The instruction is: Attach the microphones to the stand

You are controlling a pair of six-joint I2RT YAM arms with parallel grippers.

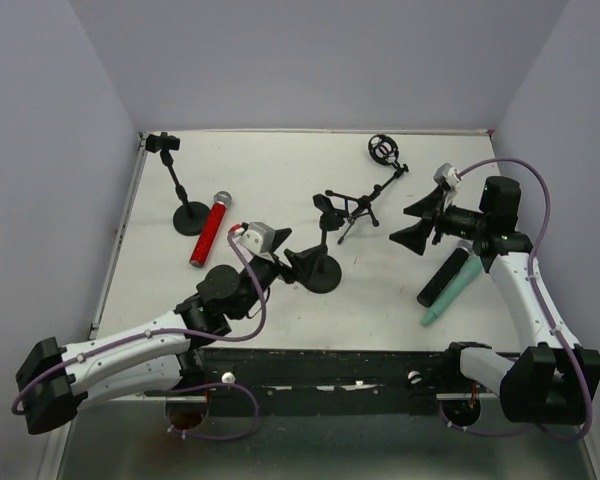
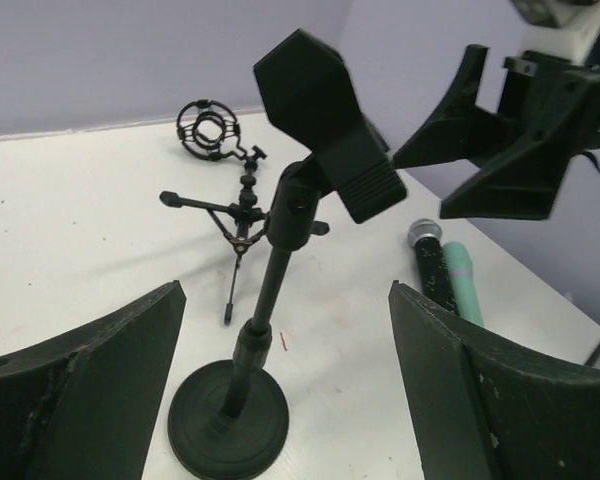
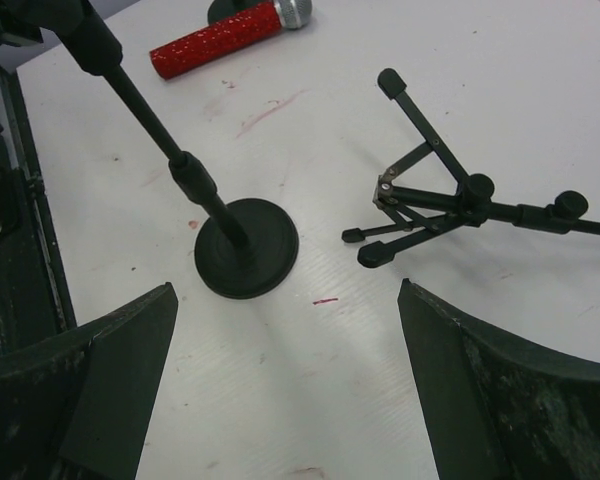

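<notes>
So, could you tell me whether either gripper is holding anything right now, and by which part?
Nothing is held: the left gripper and the right gripper are both open and empty.

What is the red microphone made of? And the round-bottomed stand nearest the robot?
The red microphone has a glittery, speckled body, maybe sparkly plastic or painted metal; its head looks like shiny silver wire mesh. The round-bottomed stand looks like matte black metal: a thin stiff pole on a solid disc. Its clip looks like dull black plastic.
</notes>
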